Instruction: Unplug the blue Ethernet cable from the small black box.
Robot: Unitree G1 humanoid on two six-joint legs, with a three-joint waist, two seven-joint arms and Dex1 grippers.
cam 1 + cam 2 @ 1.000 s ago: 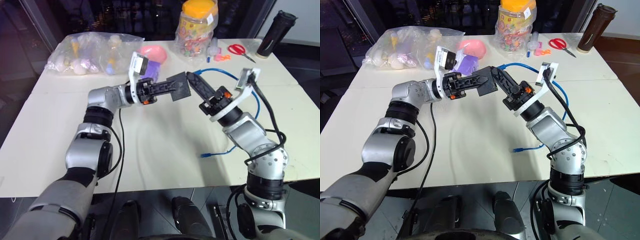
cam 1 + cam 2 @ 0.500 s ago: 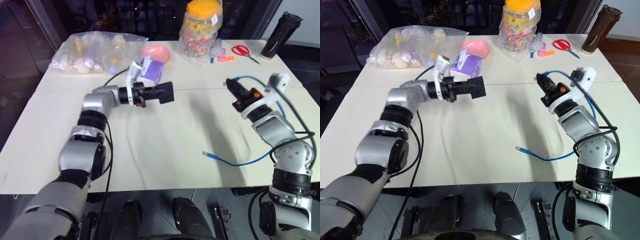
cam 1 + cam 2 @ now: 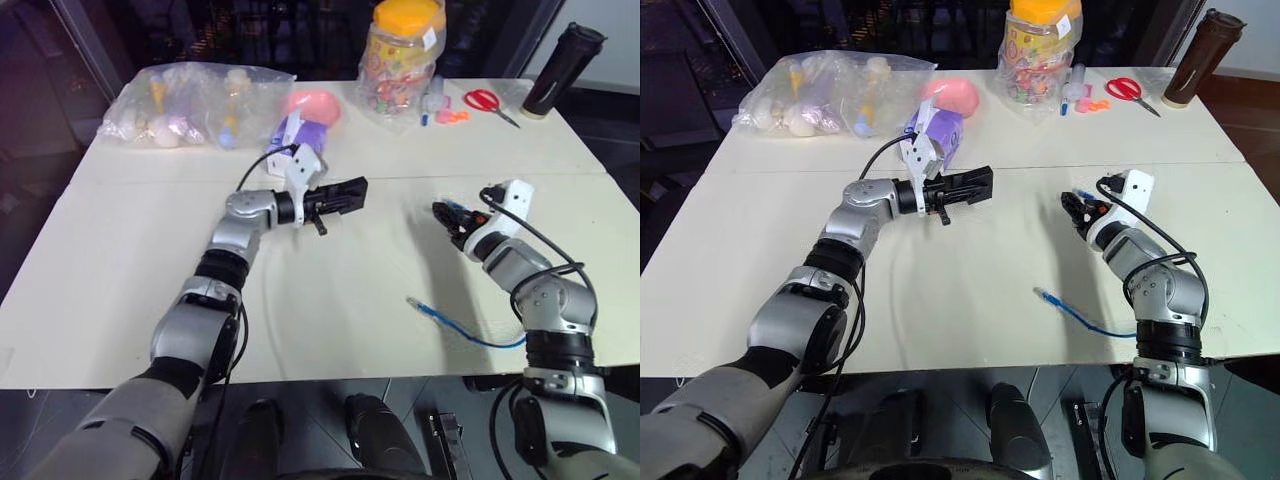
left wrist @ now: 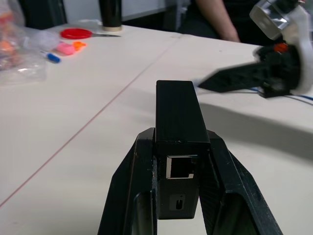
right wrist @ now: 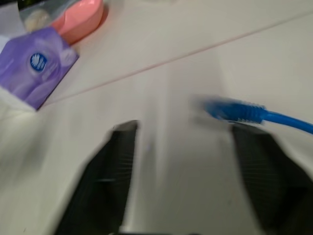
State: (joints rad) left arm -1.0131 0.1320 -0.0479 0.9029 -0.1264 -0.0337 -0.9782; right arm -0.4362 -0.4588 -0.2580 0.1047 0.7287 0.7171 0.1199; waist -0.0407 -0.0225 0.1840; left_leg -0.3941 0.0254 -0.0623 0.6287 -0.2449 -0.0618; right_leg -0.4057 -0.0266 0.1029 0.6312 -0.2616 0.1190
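No readable writing anywhere; only a round white-and-blue emblem on the purple tissue box [image 5: 36,61], its letters too small to tell. Counted left to right along the far side of the table [image 3: 90,260]: one clear bag of small items [image 3: 190,105], one tissue box, one pink bowl [image 3: 312,103], one yellow-lidded jar of sweets [image 3: 400,55], one pair of red scissors [image 3: 482,100], one dark tumbler [image 3: 563,68]. Left gripper [image 3: 350,192] clamped on the small black box [image 4: 178,125], held level above mid-table, its port empty and free of the cable. Right gripper [image 3: 447,216] spread wide, holding nothing, right of centre. One blue Ethernet cable [image 3: 455,325], lying loose on the near right of the table, one plug just beyond the right fingers [image 5: 110,166].
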